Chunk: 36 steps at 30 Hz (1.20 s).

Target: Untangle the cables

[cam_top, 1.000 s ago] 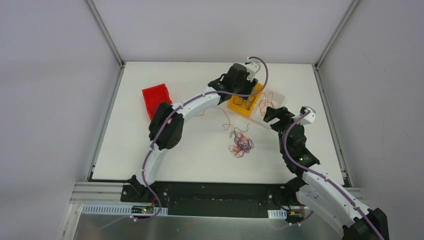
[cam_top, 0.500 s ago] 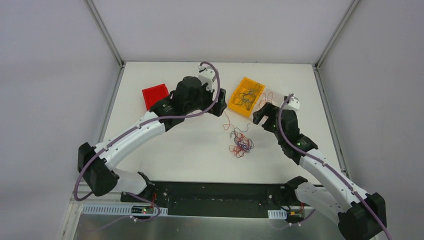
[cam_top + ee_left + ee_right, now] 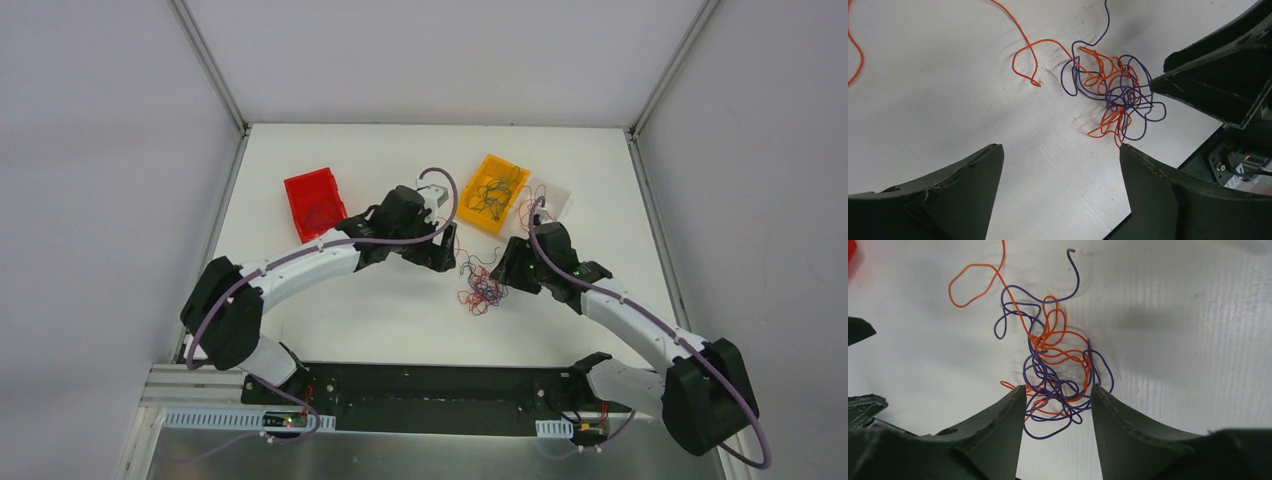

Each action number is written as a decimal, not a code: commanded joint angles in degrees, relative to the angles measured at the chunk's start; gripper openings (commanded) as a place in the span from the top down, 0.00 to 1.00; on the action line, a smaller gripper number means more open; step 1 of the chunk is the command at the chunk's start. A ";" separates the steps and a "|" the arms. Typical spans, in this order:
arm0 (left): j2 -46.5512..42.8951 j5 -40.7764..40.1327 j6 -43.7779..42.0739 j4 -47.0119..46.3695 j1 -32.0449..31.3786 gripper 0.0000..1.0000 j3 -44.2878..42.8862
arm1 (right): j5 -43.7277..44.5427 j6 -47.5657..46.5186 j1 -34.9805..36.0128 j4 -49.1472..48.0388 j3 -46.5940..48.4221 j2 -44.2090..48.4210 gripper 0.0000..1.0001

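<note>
A knot of orange and purple cables [image 3: 482, 290] lies mid-table, not yet pulled apart. The right gripper [image 3: 1058, 387] hovers at its right side, fingers part open with no strands between them yet. The left gripper [image 3: 1059, 150] hovers just beside it, spread wide and empty. Loose strands lie in the orange tray [image 3: 465, 208] and red tray [image 3: 303, 190], so the sorting looks partly done.

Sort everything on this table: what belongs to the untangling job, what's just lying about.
Job: the cables tangled mid-table; left gripper and right gripper either side of them.
Lying about: red bin; orange bin with wires in it; clear tray beside it.
</note>
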<state>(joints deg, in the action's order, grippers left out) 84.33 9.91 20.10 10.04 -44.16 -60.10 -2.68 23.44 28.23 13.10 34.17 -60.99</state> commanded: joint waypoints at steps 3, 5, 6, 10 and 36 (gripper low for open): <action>8.31 1.01 2.73 -4.05 0.71 0.17 -3.14 | -5.25 0.89 1.47 -0.19 3.03 -5.90 0.40; 10.94 0.18 3.21 -4.11 1.19 0.22 -4.62 | -3.93 1.14 2.02 -0.25 3.32 -6.81 0.38; 12.11 -0.09 3.66 -4.07 1.46 0.23 -5.39 | -3.07 1.24 2.04 -0.27 3.43 -6.77 0.38; 16.91 0.02 4.38 -4.20 2.01 0.26 -8.55 | 0.30 1.60 2.18 -0.54 3.25 -4.46 0.37; 3.45 -3.47 1.07 4.25 2.12 1.00 -5.46 | 14.22 0.42 10.94 4.24 11.19 -22.70 0.14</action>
<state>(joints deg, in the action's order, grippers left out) 93.78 8.51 23.33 8.10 -42.28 -62.46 1.65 23.46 36.75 13.02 42.33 -80.86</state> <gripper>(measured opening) 0.011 0.871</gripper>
